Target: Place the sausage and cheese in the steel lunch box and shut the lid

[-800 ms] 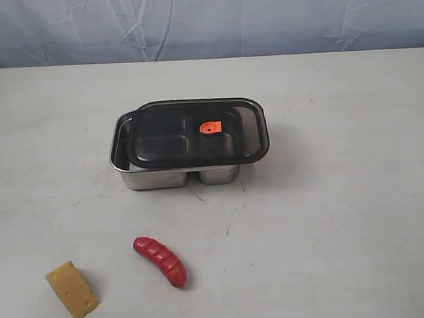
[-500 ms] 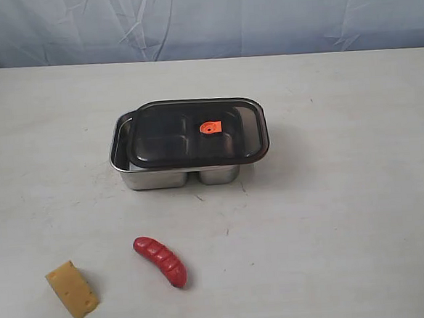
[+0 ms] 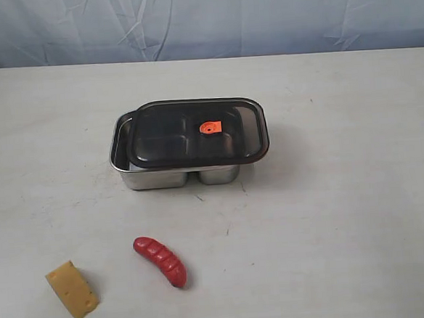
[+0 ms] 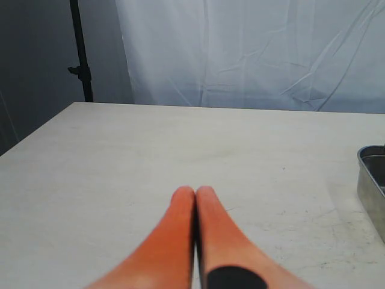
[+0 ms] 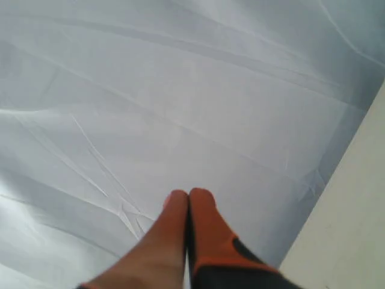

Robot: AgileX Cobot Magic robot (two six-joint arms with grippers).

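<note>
Both tools are pinched closed on nothing: the left gripper (image 4: 194, 195) hangs over bare table (image 3: 345, 193) to the side of the steel lunch box (image 3: 159, 179), and the right gripper (image 5: 187, 197) points up at the backdrop, away from the box. The lid (image 3: 189, 139) rests askew on the box, leaving only a sliver of the box's left end uncovered, so the first job is probably to lift it clear. That calls for opening the jaws before descending and gripping a lid edge that overhangs the box. The sausage (image 3: 160, 261) lies in front of the box, well apart from it. The cheese (image 3: 72, 290) sits farther from the box, off its front-left corner.
</note>
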